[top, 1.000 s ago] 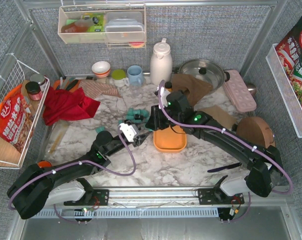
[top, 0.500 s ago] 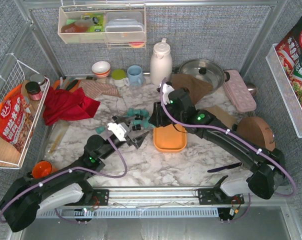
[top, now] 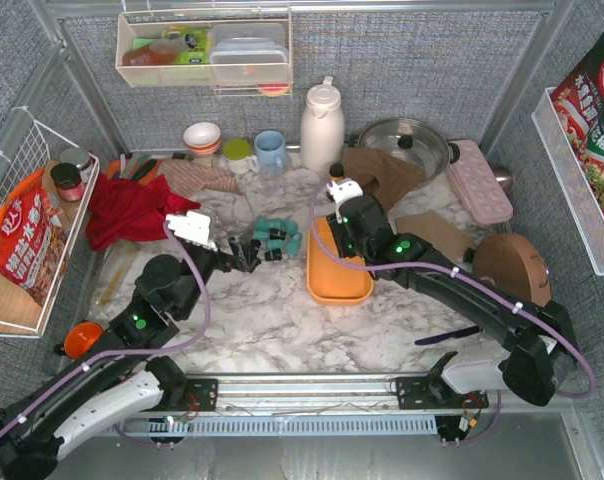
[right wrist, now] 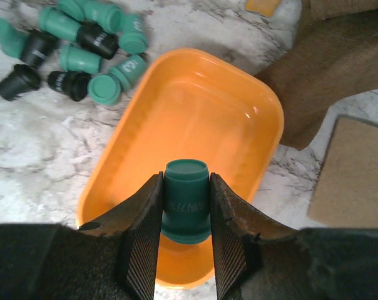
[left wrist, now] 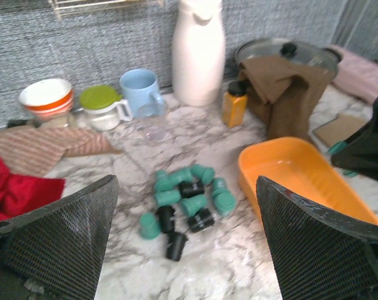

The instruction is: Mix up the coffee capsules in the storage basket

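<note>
left gripper (top: pixel 244 252): our jaws wide apart, empty, near the loose coffee capsules (top: pixel 277 238) on the table (top: pixel 272 330), left of the storage basket (top: pixel 337 292) | right gripper (right wrist: pixel 186 181): clamped on one teal capsule (right wrist: pixel 186 209) above the basket | we lower close to the floor before letting go, so it can't bounce out

Red bag (top: pixel 22 245) far left and red packet (top: pixel 594 100) far right carry Chinese print, too small to read. The teal capsule (right wrist: pixel 186 206) in the right pincer (right wrist: pixel 186 187) has embossed marks, illegible.
</note>
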Robot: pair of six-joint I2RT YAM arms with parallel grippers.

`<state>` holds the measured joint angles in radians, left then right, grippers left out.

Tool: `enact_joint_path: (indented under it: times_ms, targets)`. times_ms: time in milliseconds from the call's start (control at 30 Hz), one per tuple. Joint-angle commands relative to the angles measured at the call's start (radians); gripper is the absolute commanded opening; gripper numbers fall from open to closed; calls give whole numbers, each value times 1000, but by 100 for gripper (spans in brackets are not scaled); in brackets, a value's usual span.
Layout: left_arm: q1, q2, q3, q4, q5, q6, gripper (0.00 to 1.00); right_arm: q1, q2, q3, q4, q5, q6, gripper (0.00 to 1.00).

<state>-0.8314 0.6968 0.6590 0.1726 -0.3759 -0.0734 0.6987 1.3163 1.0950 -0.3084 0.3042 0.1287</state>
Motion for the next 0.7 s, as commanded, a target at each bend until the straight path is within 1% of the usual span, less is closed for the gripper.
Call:
enact_joint_path:
  times_ms: [0, 133, 200, 267, 433, 667]
  targets:
    - [0, -16, 20, -172, -113, 80, 99, 0, 0, -68, 154, 96, -81, 31]
    - [1, -27, -39, -121, -205, 95, 99, -2, 22, -158, 293, 115, -86, 31]
    - [3, -33, -68, -91, -220, 105, 99, -3, 44, -186, 343, 120, -86, 31]
    - [3, -37, -65, -96, -222, 112, 99, -4, 74, -198, 377, 130, -83, 31]
    - [5, -60, -83, -82, -234, 106, 99, -12, 177, -184, 431, 147, -50, 31]
    - [5, -65, -82, -89, -229, 99, 99, -18, 316, -119, 520, 140, 67, 33]
